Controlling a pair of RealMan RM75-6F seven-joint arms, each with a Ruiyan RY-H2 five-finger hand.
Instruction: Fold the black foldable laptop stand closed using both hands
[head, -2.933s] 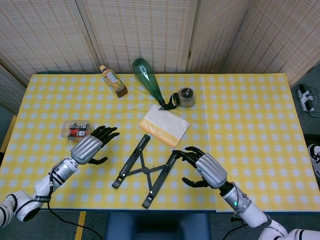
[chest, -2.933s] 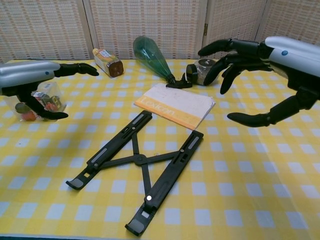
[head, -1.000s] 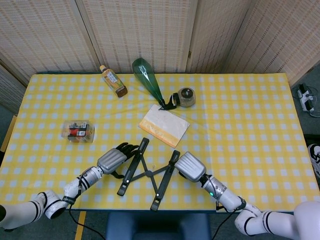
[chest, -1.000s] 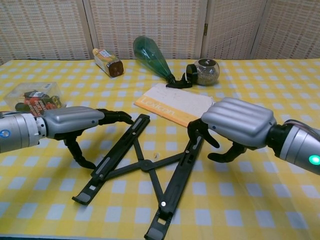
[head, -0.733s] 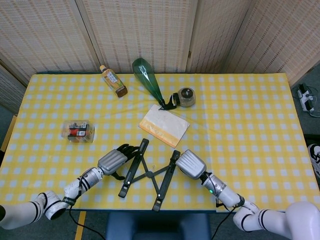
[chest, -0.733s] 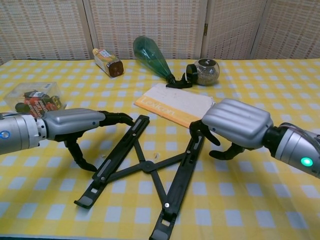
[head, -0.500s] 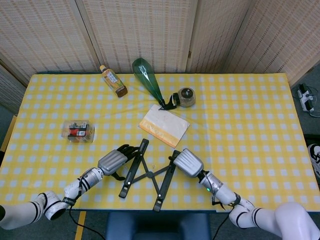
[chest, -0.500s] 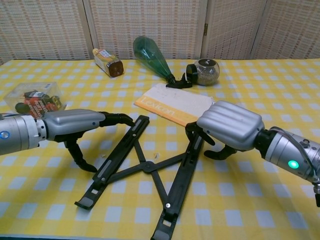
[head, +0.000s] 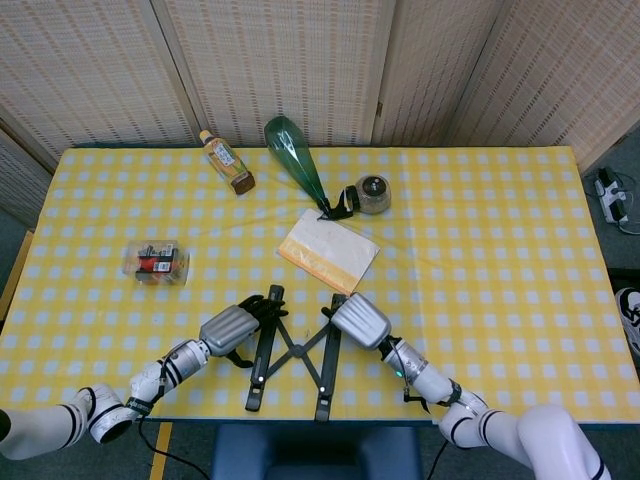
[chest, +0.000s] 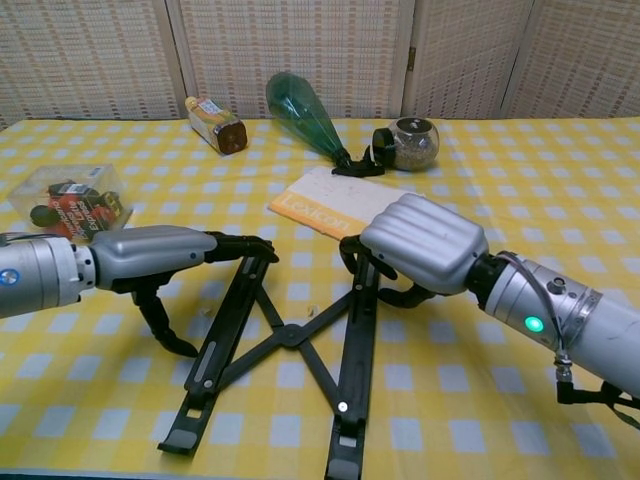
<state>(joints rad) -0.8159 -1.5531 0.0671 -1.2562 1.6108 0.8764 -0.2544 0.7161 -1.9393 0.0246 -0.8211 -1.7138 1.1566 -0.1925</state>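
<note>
The black laptop stand (head: 293, 352) (chest: 290, 340) lies near the table's front edge, its two rails nearly parallel and joined by a crossed link. My left hand (head: 230, 328) (chest: 160, 252) lies against the outer side of the left rail, fingertips touching its far end. My right hand (head: 360, 319) (chest: 420, 243) presses the far end of the right rail from the right, fingers curled over it. Neither hand clearly encloses a rail.
A white and orange booklet (head: 328, 250) (chest: 345, 210) lies just beyond the stand. Further back are a green bottle (head: 295, 160), a tea bottle (head: 226, 161) and a small jar (head: 373, 194). A clear box of small items (head: 155, 262) sits at the left.
Both hands have pushed inward. The stand's rails, slanted before, have turned together and now point almost straight front to back; the stand has also shifted slightly toward the front edge.
</note>
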